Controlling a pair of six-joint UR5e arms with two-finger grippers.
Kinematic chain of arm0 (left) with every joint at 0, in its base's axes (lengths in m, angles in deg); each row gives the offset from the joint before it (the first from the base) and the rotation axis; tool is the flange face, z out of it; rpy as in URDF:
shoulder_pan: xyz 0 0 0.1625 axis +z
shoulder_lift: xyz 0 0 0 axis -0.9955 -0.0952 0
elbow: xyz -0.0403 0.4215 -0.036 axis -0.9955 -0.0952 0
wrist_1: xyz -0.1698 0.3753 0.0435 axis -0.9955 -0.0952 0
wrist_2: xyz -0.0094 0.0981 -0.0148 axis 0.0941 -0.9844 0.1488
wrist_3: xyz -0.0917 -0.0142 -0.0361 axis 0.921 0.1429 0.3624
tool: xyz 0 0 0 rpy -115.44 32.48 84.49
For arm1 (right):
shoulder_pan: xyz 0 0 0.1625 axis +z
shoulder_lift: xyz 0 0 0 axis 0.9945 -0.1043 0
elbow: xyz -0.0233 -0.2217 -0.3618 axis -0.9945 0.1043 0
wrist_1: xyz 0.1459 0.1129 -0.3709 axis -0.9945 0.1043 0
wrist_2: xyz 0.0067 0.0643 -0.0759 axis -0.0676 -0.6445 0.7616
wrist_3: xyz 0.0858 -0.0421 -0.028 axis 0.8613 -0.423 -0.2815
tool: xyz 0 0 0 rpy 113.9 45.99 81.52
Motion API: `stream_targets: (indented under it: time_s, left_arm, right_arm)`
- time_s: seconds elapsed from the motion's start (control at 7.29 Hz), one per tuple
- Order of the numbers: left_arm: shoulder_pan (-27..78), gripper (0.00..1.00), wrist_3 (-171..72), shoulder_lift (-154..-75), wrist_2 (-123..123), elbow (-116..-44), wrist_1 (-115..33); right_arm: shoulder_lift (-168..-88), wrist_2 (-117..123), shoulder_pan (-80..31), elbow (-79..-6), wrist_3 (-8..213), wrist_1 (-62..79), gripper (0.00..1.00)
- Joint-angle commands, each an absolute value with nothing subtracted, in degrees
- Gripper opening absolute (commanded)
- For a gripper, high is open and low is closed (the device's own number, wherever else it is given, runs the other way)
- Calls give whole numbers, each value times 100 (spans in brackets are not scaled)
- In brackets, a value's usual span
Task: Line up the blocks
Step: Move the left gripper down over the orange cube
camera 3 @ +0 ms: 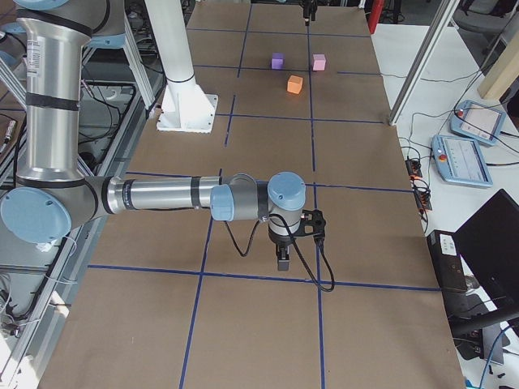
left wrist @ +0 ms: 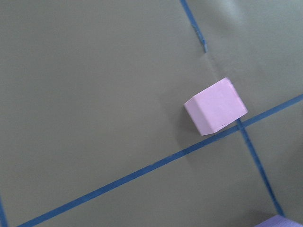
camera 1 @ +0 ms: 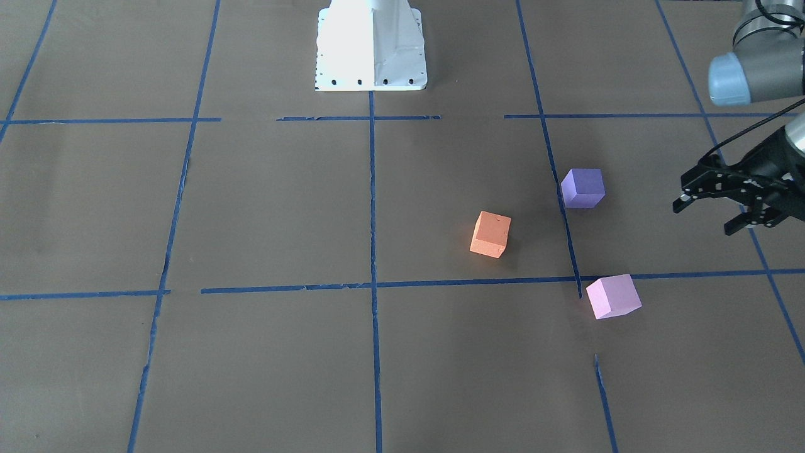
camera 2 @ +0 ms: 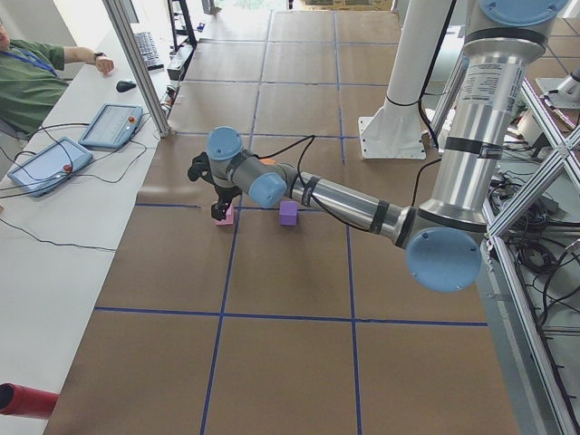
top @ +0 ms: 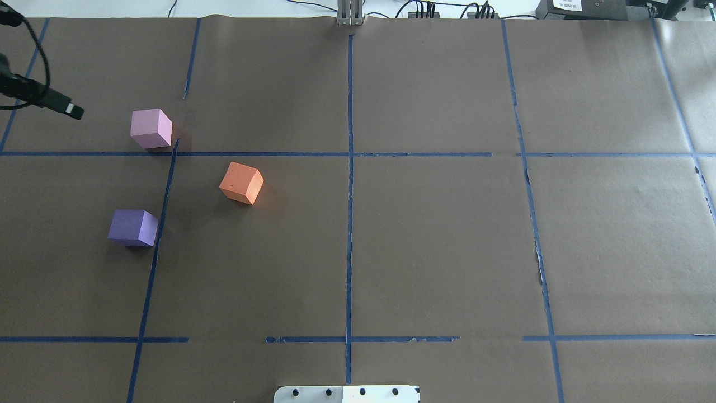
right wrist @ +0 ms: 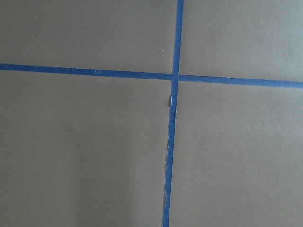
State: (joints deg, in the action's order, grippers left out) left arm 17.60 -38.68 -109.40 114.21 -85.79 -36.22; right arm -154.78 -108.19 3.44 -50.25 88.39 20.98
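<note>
Three cubes lie apart on the brown table, on my left side. The orange block is nearest the centre line. The dark purple block sits closer to my base. The pale pink block sits farther out by a tape crossing. My left gripper hovers open and empty, outboard of the purple and pink blocks and touching neither. My right gripper shows only in the exterior right view, raised over bare table far from the blocks. I cannot tell if it is open or shut.
Blue tape lines divide the brown paper into a grid. The white robot base plate stands at the table's near-robot edge. An operator and two tablets are at the side bench beyond the far edge.
</note>
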Motion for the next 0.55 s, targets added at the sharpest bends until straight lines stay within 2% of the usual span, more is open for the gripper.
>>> stream_targets:
  time_s: [0.0, 0.14, 0.41]
  left_arm:
    - [3050, 100, -2075, -11846, 9972, -8467, -3804]
    - [3640, 100, -1685, -12094, 9553, -8309, -3787]
    - [4092, 100, -1058, -12543, 9023, -7800, -3761]
  right_arm:
    - [-15478, -10819, 344, -5020, 8839, 2098, 100]
    - [-15478, -10819, 344, -5028, 8839, 2098, 100]
    - [-15478, -10819, 344, -5028, 8839, 2098, 100]
